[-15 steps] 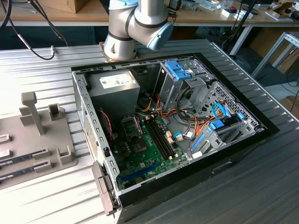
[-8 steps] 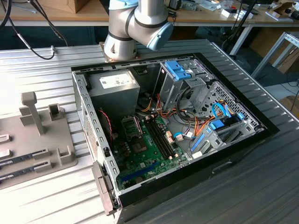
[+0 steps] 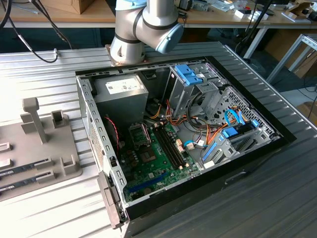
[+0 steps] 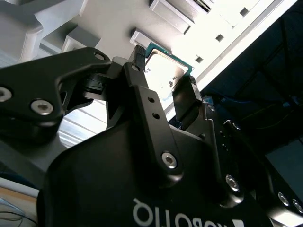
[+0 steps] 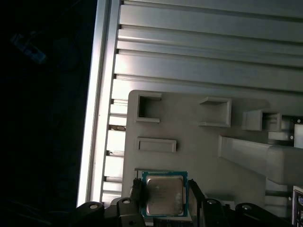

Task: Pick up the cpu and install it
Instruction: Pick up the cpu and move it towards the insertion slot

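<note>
The gripper (image 5: 164, 183) pinches the one cpu (image 5: 164, 197) between its two black fingers (image 4: 143, 92), one pressed against each of two opposite edges of the chip. The chip's silvery top faces the camera in both wrist views, with its thin green rim showing all round only in the first. The cpu sits at the edge of one pale grey fixture tray (image 5: 199, 151), over a shallow square nest, and the frames do not settle whether it is raised off that nest. Beyond the chip, the first wrist view shows three open rectangular pockets and one low flat slot moulded into the tray, with a taller block to one side. The nearest of these stand apart from the fingers, so there is free room around the chip. The tray lies on a ribbed aluminium table (image 5: 199, 52), close to the table's long straight edge, beyond which all is dark. In the exterior view the tray (image 3: 64, 171) lies at the exterior view's left, with two long narrow sticks (image 3: 25, 174) on it. One open computer case (image 3: 94, 124) fills the middle, holding one grey power-supply box (image 3: 121, 91) and one green motherboard (image 3: 148, 158) with an empty socket (image 3: 138, 134). The arm (image 3: 143, 25) stands behind the case, and wooden benches with cables run along the back of the room.
</note>
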You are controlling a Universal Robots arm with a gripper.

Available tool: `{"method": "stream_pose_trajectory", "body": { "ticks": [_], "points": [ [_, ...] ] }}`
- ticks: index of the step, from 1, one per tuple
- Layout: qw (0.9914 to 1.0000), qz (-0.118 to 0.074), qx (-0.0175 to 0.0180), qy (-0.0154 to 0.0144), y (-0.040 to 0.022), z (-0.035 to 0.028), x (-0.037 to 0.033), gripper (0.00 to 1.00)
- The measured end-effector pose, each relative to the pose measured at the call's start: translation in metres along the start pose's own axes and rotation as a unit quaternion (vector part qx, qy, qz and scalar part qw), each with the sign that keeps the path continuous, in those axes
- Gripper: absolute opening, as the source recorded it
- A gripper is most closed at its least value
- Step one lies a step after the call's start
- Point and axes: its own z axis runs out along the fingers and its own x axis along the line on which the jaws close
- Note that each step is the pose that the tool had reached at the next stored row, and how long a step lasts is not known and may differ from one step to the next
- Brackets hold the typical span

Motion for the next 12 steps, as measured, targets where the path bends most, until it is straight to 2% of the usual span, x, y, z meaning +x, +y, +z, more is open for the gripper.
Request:
{"method": "stream_pose_trajectory", "body": {
  "ticks": [12],
  "points": [
    [1.0, 0.0, 0.0, 0.0, 0.0002, -0.0045, -0.0001, 0.47]
  ]
}}
